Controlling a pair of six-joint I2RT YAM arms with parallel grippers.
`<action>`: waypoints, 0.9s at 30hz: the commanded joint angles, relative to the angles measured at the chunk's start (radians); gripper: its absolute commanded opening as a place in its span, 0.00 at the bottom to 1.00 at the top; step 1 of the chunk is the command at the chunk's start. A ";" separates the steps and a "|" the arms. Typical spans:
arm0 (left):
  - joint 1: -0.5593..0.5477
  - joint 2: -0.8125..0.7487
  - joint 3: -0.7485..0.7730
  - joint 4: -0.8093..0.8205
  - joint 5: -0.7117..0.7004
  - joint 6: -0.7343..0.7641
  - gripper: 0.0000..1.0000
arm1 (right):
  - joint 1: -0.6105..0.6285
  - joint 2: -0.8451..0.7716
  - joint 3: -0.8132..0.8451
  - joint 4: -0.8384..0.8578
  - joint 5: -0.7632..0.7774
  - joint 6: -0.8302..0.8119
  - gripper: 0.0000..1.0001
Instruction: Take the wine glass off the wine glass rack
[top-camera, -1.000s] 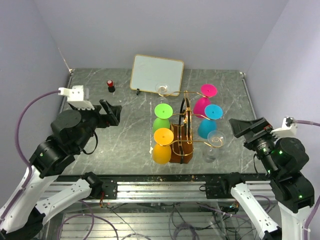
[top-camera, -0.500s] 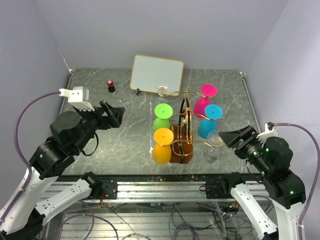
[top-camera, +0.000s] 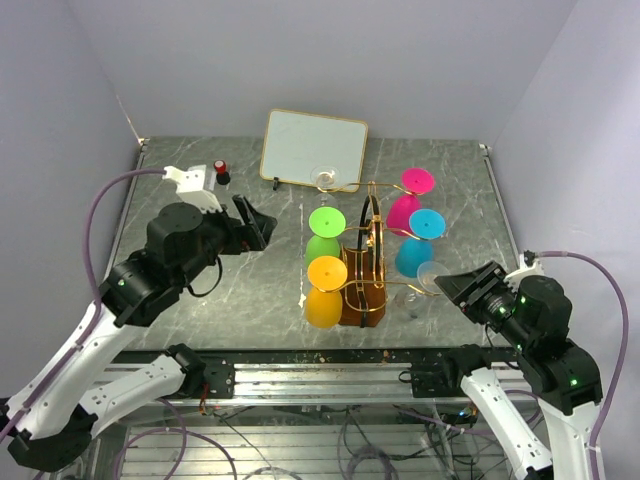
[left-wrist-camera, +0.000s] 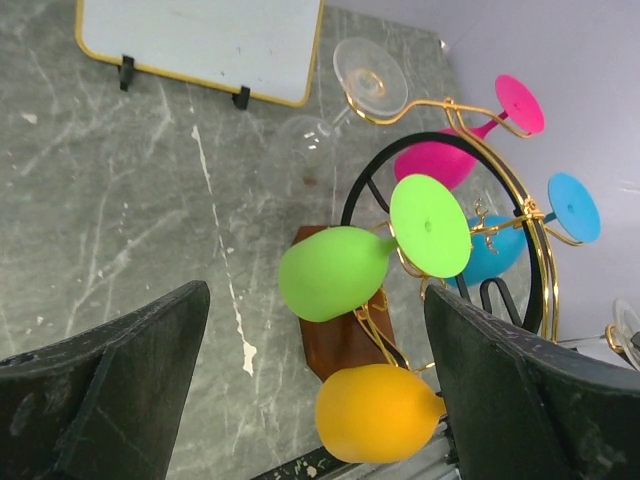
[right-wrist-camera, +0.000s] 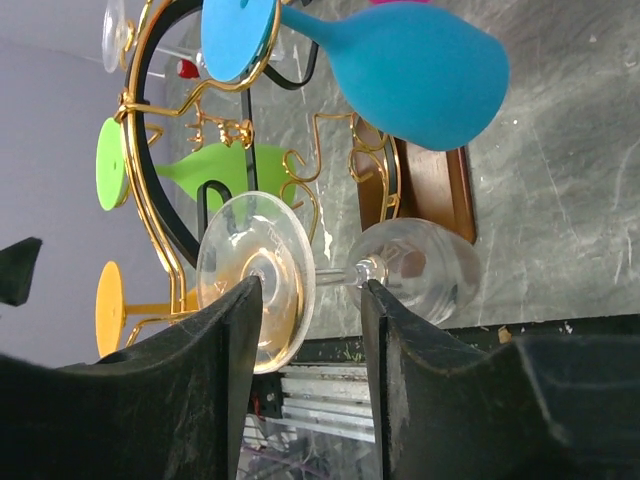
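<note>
Black right gripper (right-wrist-camera: 312, 290): jaws are standing partly apart, clamping nothing. The stem of a clear wine glass (right-wrist-camera: 410, 270) is showing in the gap just beyond the fingertips, and no contact is visible.

The glass is hanging foot-up from a gold wire arm at the 4 o'clock side of the wine glass rack (top-camera: 362, 290), with the gripper just beside it at 3 o'clock.

The blue glass (top-camera: 412, 250) and pink glass (top-camera: 405, 205) are hanging at 1 to 2 o'clock of the rack, the green glass (top-camera: 322, 240) and orange glass (top-camera: 322, 295) at 9 o'clock. A second clear glass (top-camera: 325, 180) is hanging at 11 o'clock.

Left gripper (top-camera: 255, 222): jaws are standing wide apart and holding nothing, hovering at 9 o'clock, well apart from the rack.

The white framed board (top-camera: 313, 148) is leaning at 12 o'clock on the grey marbled table (top-camera: 250, 290).
</note>
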 joint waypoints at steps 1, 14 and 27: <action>0.009 0.023 -0.048 0.073 0.079 -0.069 0.98 | -0.003 0.005 -0.014 -0.010 -0.017 0.010 0.41; 0.008 0.030 -0.092 0.129 0.142 -0.094 0.97 | -0.003 0.052 -0.025 -0.023 -0.040 0.010 0.17; 0.009 0.022 -0.083 0.127 0.157 -0.097 0.97 | -0.002 0.051 0.020 -0.025 -0.005 -0.006 0.12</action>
